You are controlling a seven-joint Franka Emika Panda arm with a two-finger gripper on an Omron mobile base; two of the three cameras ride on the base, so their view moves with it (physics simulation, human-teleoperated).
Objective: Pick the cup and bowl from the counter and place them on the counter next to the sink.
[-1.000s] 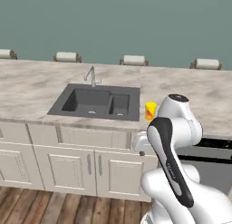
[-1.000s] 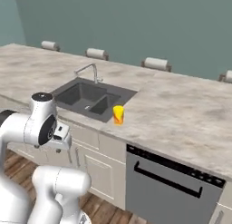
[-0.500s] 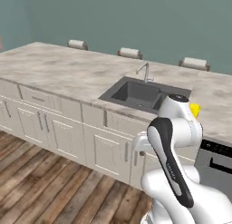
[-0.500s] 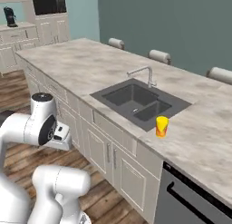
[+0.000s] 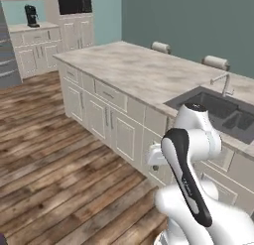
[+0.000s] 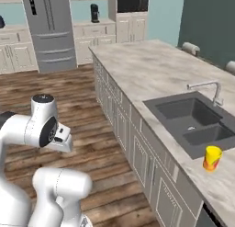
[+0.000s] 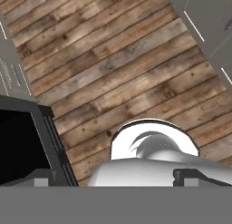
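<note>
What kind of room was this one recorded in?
A rendered home kitchen, by the look of it: a long marbled counter over cream cabinets with a dark double-basin sink and faucet, a steel fridge on the far wall, and a wood plank floor.

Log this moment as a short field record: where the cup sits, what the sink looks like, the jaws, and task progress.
cup: yellow cup upright on the counter, by the near corner of the sink
sink: dark double basin with a curved metal faucet
bowl: not located
jaws: open, holding nothing, hand view facing the wooden floor
progress: cup beside the sink; bowl placement not confirmed
</note>
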